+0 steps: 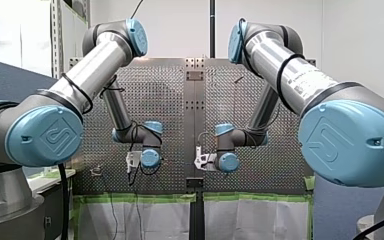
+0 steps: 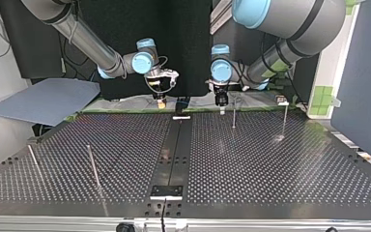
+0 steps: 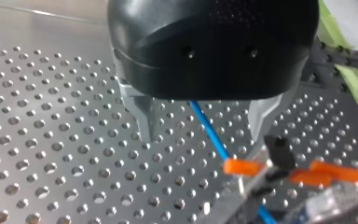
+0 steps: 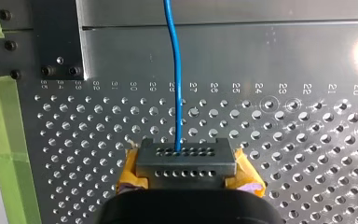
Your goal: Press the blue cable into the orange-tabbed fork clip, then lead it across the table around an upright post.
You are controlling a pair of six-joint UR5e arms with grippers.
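L wrist view: my left gripper is released, metal fingers wide apart. The blue cable runs btwn them, touching the orange-tabbed fork clip. R wrist view alone: my right gripper clenched on the cable. Only the top view shows the upright posts.

The left arm and the right arm both rose to high elbows and folded back down, so their blue-capped wrists hung low over the middle of the table, near one another but apart. The left gripper was black and pointed down, its two metal fingers spread wide and closed on nothing. The right gripper also pointed down, its yellow pads drawn together and pinching the blue cable.
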